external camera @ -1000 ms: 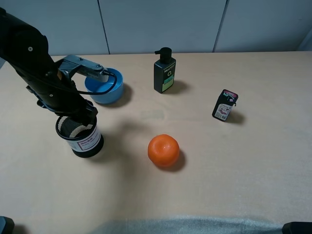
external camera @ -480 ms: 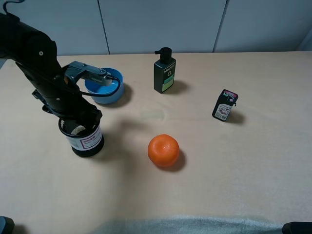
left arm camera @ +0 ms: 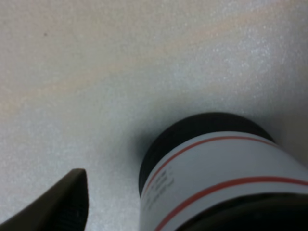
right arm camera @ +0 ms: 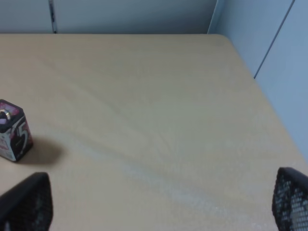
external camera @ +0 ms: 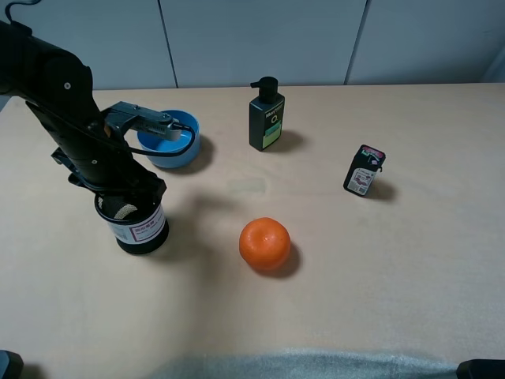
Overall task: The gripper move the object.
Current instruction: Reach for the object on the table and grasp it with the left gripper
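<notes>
The object, a black wire-mesh pen cup (external camera: 140, 227) with a white label printed in red, stands upright on the tan table at the left. My left gripper (external camera: 126, 197), on the bulky black arm with a grey bracket and cable, sits low over the cup's rim and hides most of the opening. In the left wrist view the cup's label and base (left arm camera: 211, 168) fill the lower right of the frame. One dark finger (left arm camera: 60, 204) shows beside the cup with a gap between them, and the other finger is out of frame. My right gripper (right arm camera: 156, 204) is open over bare table.
A blue bowl (external camera: 180, 147) sits just behind the left arm. A dark pump bottle (external camera: 266, 117) stands at the back centre, an orange (external camera: 265, 243) in the middle and a small black box (external camera: 363, 170) at the right. Grey cloth (external camera: 300, 365) lies along the front edge.
The left arm has shifted slightly right and down over the cup and settled. The cup stands in the same place. Nothing else has moved.
</notes>
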`<act>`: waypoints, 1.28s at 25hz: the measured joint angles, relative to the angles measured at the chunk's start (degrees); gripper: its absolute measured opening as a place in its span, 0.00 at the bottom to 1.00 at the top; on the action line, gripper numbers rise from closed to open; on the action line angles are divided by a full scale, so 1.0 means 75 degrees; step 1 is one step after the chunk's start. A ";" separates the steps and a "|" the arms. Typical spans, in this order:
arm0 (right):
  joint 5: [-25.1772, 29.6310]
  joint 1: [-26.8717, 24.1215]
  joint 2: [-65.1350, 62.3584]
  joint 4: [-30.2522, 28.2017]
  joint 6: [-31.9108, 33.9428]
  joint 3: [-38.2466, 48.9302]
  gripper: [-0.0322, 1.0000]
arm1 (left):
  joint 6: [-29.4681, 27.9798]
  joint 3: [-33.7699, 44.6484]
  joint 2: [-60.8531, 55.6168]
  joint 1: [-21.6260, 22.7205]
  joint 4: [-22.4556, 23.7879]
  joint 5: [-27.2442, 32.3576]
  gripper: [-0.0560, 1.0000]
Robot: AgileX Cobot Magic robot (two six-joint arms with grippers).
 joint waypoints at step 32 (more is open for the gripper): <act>0.0000 0.0000 0.0000 0.0000 0.0000 0.0000 0.70 | 0.0000 0.0000 0.0000 0.0000 0.0000 0.0312 0.75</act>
